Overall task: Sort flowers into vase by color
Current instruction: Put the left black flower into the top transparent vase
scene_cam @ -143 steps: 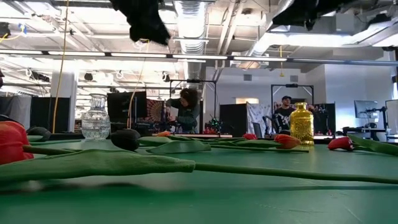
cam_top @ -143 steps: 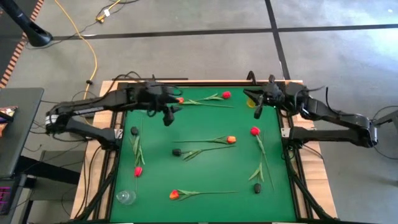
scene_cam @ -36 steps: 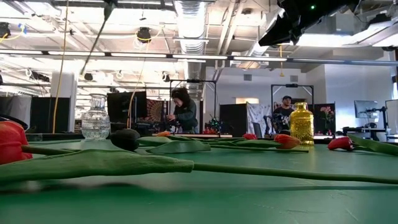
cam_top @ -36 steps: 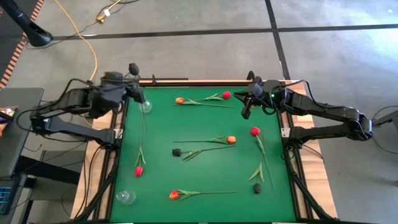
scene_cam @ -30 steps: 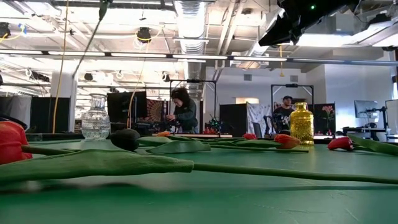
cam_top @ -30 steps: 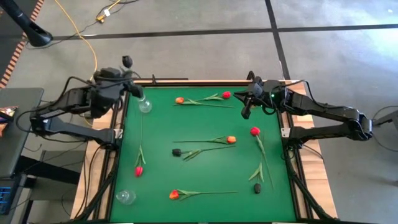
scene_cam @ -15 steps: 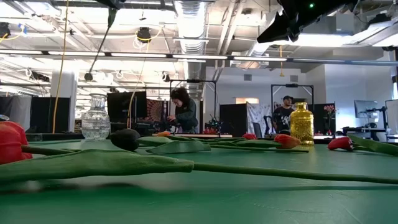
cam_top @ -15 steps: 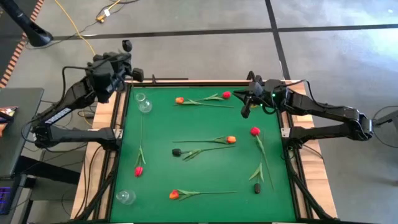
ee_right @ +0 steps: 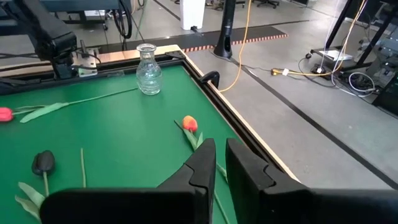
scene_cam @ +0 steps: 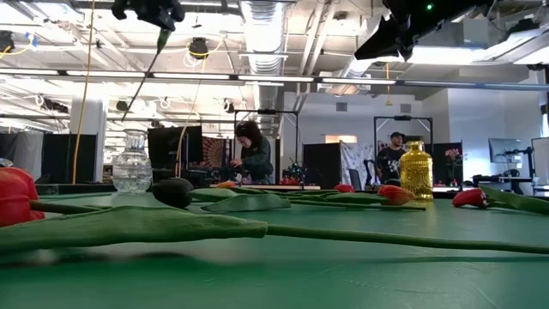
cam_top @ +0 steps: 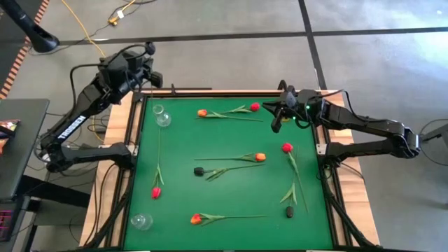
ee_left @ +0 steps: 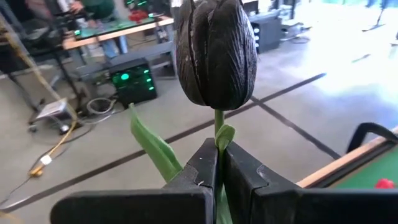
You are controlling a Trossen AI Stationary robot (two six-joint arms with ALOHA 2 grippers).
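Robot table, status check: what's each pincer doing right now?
Left pincer shut on black tulip, raised beyond the table's far-left corner. Right pincer waits over far-right edge. Clear vase unobstructed.

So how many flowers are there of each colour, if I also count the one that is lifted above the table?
Red flowers: 3
Orange flowers: 3
Black flowers: 3, one of them held by its stem in the left gripper
Total: 9 flowers
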